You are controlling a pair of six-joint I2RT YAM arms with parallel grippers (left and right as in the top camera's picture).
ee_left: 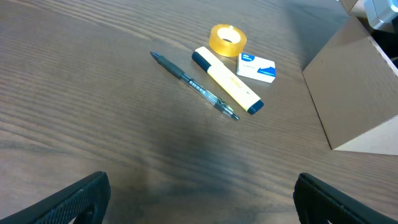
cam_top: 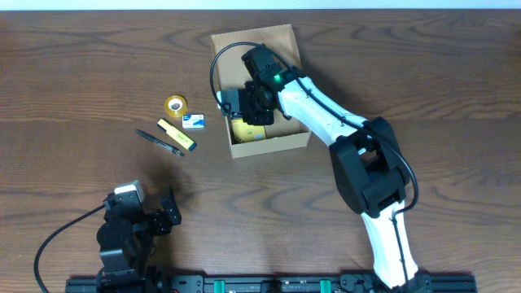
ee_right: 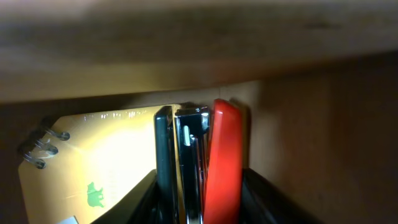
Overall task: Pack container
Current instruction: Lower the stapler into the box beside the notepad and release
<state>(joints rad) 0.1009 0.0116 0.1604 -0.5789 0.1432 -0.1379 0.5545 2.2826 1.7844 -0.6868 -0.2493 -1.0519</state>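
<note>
The tan cardboard container point(cam_top: 269, 145) stands open at the back middle of the table, flap lid folded back; its side also shows in the left wrist view point(ee_left: 354, 93). My right gripper point(cam_top: 252, 98) reaches down inside it and is opening around a red, black and chrome stapler point(ee_right: 199, 155), up against the inner wall point(ee_right: 311, 124). A yellow spiral notepad point(cam_top: 248, 130) lies in the container beside the stapler, also in the right wrist view point(ee_right: 106, 168). My left gripper point(cam_top: 167, 213) is open and empty near the front left, over bare table point(ee_left: 202, 180).
Left of the container lie a yellow tape roll point(cam_top: 176, 105) point(ee_left: 227, 40), a small white-and-blue box point(cam_top: 194, 121) point(ee_left: 256, 66), a yellow highlighter point(cam_top: 177, 134) point(ee_left: 227, 81) and a dark pen point(cam_top: 159, 142) point(ee_left: 194, 85).
</note>
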